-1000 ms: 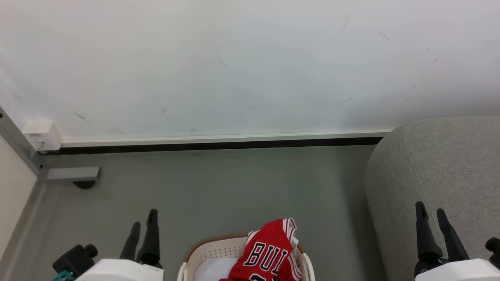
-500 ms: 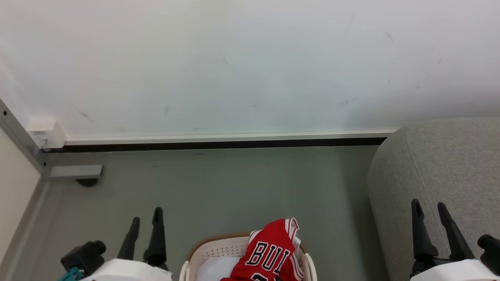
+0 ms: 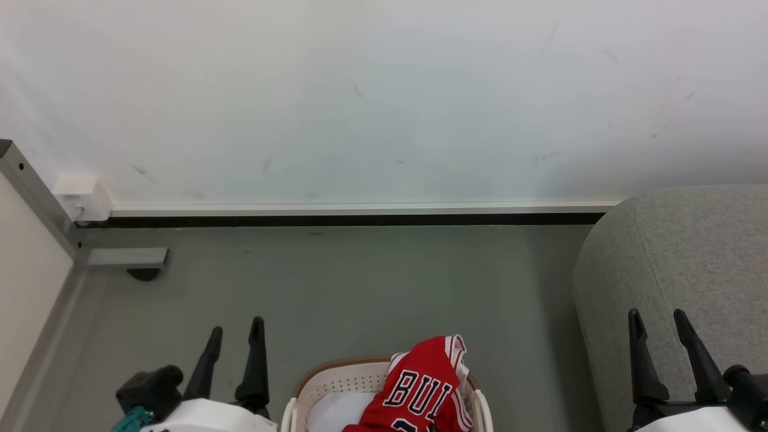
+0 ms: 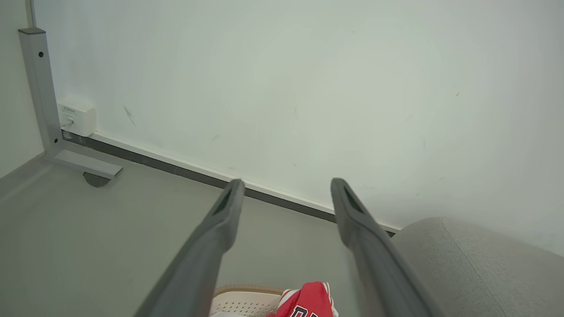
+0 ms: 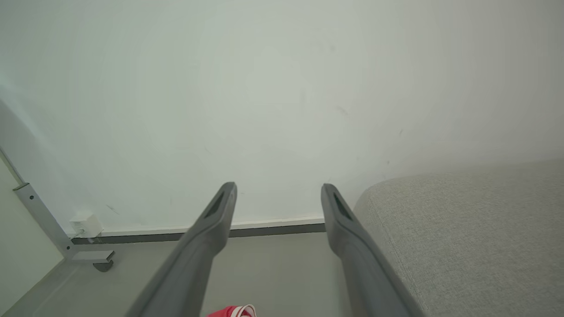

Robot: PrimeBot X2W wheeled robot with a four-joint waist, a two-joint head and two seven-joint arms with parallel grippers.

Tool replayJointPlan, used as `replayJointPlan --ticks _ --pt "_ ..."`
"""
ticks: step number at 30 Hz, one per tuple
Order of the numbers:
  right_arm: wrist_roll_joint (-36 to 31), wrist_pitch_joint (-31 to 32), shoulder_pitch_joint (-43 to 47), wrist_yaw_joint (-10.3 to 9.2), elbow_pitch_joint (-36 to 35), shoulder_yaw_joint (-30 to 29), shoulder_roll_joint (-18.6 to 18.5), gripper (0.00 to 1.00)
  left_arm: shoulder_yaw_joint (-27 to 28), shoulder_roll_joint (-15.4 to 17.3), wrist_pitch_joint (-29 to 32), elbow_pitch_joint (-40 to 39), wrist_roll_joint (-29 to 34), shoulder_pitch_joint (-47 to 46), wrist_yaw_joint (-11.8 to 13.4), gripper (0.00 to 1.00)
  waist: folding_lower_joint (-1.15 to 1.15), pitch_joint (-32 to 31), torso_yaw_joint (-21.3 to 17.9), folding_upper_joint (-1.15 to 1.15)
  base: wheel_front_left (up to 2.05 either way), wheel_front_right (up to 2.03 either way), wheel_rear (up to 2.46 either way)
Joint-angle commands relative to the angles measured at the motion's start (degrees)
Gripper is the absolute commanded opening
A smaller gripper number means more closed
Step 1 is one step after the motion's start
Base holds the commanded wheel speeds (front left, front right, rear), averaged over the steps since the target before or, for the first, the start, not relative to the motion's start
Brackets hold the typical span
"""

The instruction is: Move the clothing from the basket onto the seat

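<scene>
— Grippers first: how do they stand in the head view?
— The left gripper (image 3: 236,326) sits at the lower left and the right gripper (image 3: 656,314) at the lower right. Both have their fingers parted with nothing between them. The red jersey (image 3: 420,387) lies heaped in the basket (image 3: 336,366) at the bottom middle, between the arms, and rises above the rim on the right. The seat (image 3: 678,252) stands to the right, behind the right gripper.
— Left wrist view?
— The left gripper (image 4: 286,184) is spread wide and empty, and it points at the wall (image 4: 282,88). The jersey (image 4: 308,299) and basket (image 4: 246,303) peek in at the bottom edge, and the seat (image 4: 476,264) shows at the lower right.
— Right wrist view?
— The right gripper (image 5: 277,188) is likewise spread and holds nothing. The seat (image 5: 462,233) lies just to its right, and a scrap of the jersey (image 5: 233,311) shows at the bottom edge.
— Which step is this?
— The very start, I judge: no reach has begun, and no garment lies on the part of the seat I can see. The next move calls for an arm to tip down toward the basket, close on a thick fold near the top of the heap, and lift straight up so the basket doesn't drag.
— What differs from a second ago?
— The whole head picture has slid right, so the camera has turned. Apart from that, both grippers have turned a little. The jersey sits in the basket as it did.
</scene>
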Motion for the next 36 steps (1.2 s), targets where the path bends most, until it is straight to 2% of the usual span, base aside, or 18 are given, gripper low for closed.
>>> replayJointPlan --ticks 1,22,36 --pt "-1.4 -0.5 0.1 -0.07 -0.6 -0.1 -0.1 1.0 0.0 0.7 -0.5 -0.6 1.6 -0.9 0.3 1.0 0.0 0.0 0.0 0.0 0.0 0.0 0.0" --pt "-10.6 -3.2 0.6 -0.09 -0.1 -0.2 -0.1 1.0 -0.8 0.7 -3.2 -1.1 11.9 0.2 1.1 1.0 0.0 0.1 -0.9 0.0 0.0 0.0 0.0" --pt "-12.3 -4.8 0.6 -0.11 1.5 0.1 -0.2 1.0 0.1 0.3 -5.0 0.5 17.6 0.9 0.6 1.0 0.0 -0.3 -0.4 0.0 0.0 0.0 0.0"
